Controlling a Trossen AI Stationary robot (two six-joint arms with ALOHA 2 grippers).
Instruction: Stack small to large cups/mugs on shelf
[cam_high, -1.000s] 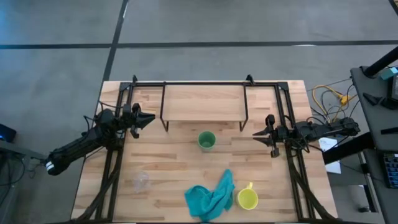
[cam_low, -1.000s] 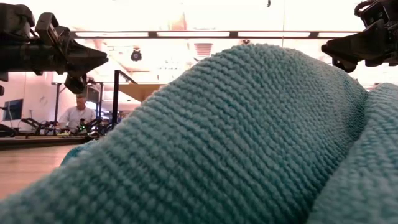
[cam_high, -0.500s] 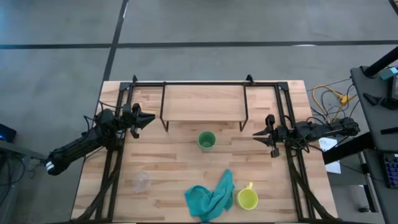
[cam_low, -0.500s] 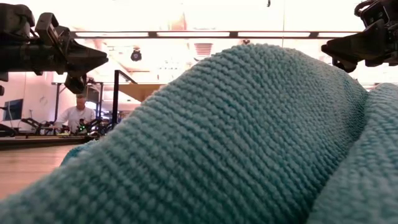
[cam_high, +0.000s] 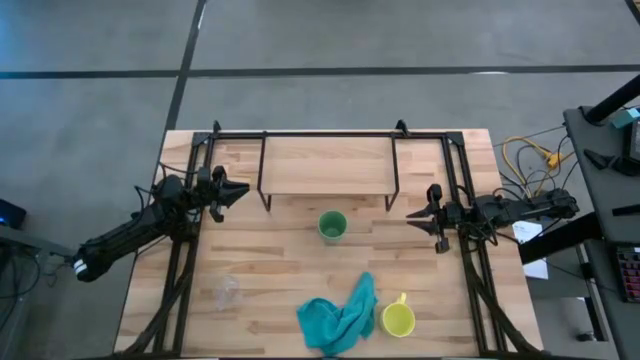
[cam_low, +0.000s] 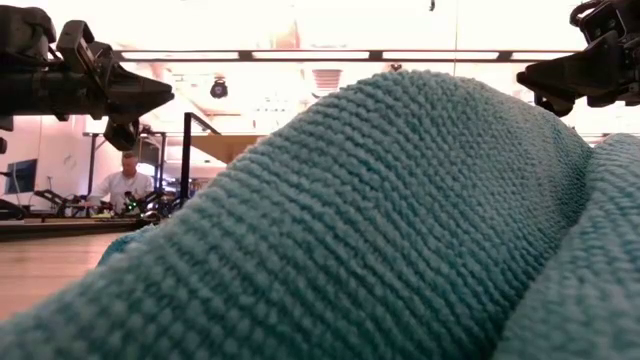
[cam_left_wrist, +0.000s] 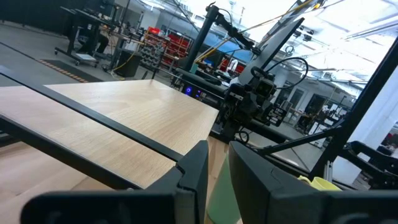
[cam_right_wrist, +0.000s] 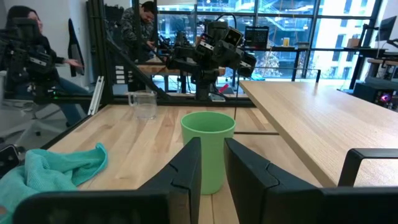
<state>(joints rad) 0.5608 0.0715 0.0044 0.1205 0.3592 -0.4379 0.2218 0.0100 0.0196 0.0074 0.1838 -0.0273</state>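
Observation:
The green cup (cam_high: 332, 226) stands upright on the table just in front of the shelf (cam_high: 328, 165), which has a light wooden top on thin black legs. The small clear glass cup (cam_high: 227, 291) stands near the table's front left. The yellow mug (cam_high: 398, 320) sits at the front right, beside the teal cloth (cam_high: 340, 315). My left gripper (cam_high: 243, 188) hovers open at the shelf's left end. My right gripper (cam_high: 410, 214) hovers open right of the green cup (cam_right_wrist: 208, 152), pointing at it. Neither gripper touches anything.
The teal cloth (cam_low: 380, 220) lies right in front of the low camera and hides most of that view. Black frame rails (cam_high: 180, 270) run along both table sides and behind the shelf. People sit in the room beyond the table (cam_right_wrist: 37, 68).

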